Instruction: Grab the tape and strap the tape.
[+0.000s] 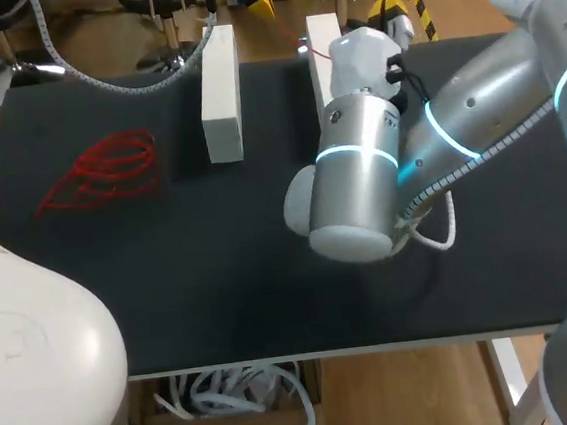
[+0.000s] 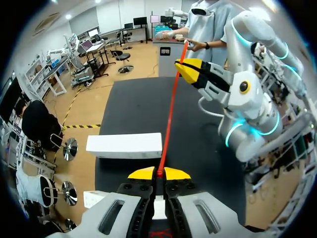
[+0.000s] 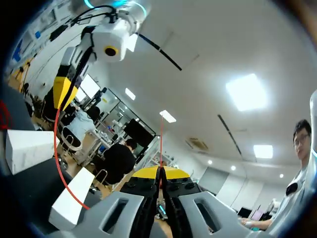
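Left wrist view: left pincer (image 2: 158,173) with its two yellow tips pressed together, clamped on the tape (image 2: 168,114). From the seam between those tips, a thin red line running straight ahead over the black table (image 2: 133,99), up to the right pincer (image 2: 184,68). That one likewise closed, tips together on the red line, at the end of the right arm (image 2: 247,119) bent in from the side. Just beside the left pincer, flat on the table, a long white block (image 2: 124,145). Closer in, by the pincer's flank, a corner of a second white block (image 2: 94,198).

Right wrist view: right pincer (image 3: 159,172) shut tight, a hair-thin red thread of tape rising from between its tips. Ahead and off to one side, the left pincer (image 3: 63,91) hanging from the left arm (image 3: 111,39), tips pointing down. From it, a red curve of tape (image 3: 55,148) sweeping down past one white block and across the corner of the other, in toward the right pincer's flank.

Head view: more tape (image 1: 109,171) in a loose red tangle on the left part of the table, near one of the white blocks but not touching it, and well apart from the right arm. The other block partly hidden behind that arm's wrist, a short bit of red just beside it. Right pincer in view there just past its own arm's wrist.
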Available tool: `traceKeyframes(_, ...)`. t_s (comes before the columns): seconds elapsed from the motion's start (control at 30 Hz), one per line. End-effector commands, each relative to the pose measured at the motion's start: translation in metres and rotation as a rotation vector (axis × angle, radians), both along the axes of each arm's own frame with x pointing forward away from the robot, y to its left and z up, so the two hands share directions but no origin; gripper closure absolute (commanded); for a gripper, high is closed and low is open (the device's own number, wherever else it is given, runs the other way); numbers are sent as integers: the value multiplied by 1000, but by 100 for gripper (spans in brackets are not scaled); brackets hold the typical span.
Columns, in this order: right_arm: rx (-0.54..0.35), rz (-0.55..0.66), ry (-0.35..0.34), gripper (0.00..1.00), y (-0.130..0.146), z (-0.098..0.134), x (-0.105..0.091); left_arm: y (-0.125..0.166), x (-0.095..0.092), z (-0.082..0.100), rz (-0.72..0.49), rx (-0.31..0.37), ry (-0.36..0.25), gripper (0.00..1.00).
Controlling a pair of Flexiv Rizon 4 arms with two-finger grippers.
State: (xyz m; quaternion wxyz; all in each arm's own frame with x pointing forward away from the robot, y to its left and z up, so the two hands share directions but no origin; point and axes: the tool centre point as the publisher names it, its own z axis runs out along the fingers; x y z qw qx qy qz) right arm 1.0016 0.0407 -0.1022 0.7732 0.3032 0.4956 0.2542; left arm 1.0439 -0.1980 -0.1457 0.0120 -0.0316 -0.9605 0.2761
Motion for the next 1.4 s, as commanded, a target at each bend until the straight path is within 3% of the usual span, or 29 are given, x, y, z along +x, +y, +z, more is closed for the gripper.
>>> traceKeyframes(0.03,-383,-89,-308,100,13,-18,11,0,1,1,-1,5,3,100)
traceKeyframes(0.17,-483,-63,-302,100,17,-16,15,0,1,1,-1,5,3,100)
traceKeyframes(0.33,-585,-45,-241,100,22,-19,13,0,1,1,-1,5,3,100)
traceKeyframes(0.57,-694,-98,-56,100,24,-30,15,0,1,1,-1,5,3,100)
traceKeyframes(0.87,-695,-110,103,100,35,-39,17,0,1,1,-1,5,3,100)
traceKeyframes(0.97,-622,-64,85,100,38,-37,14,0,1,1,-1,5,3,100)
traceKeyframes(1.4,-622,-64,85,100,38,-37,14,0,1,1,-1,5,3,100)
